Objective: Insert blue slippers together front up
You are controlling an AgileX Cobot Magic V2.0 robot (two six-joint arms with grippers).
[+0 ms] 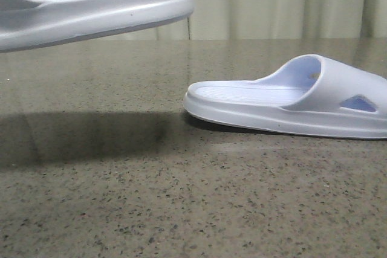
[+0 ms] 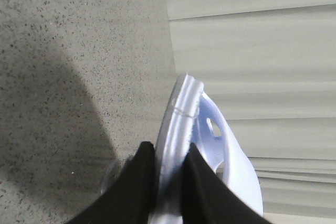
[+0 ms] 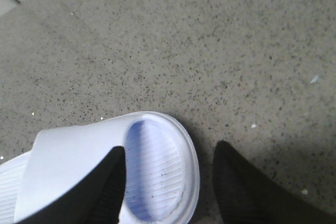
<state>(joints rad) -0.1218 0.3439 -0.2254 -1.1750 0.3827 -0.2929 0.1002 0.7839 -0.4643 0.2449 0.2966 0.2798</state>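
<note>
One pale blue slipper (image 1: 91, 10) hangs in the air at the upper left of the front view, casting a shadow on the table. My left gripper (image 2: 169, 153) is shut on its sole edge (image 2: 176, 129), black fingers on both sides; strap and cutout show beside it. The other slipper (image 1: 290, 98) lies flat on the table at the right, strap to the right. My right gripper (image 3: 170, 156) is open above its toe end (image 3: 155, 169), one finger over the strap, the other beyond the rim, over the table. Neither gripper shows in the front view.
The speckled grey-brown stone tabletop (image 1: 181, 197) fills the foreground. Pale curtains (image 1: 272, 1) hang behind the table's far edge. A pale slatted surface (image 2: 252, 51) lies beyond the table edge in the left wrist view.
</note>
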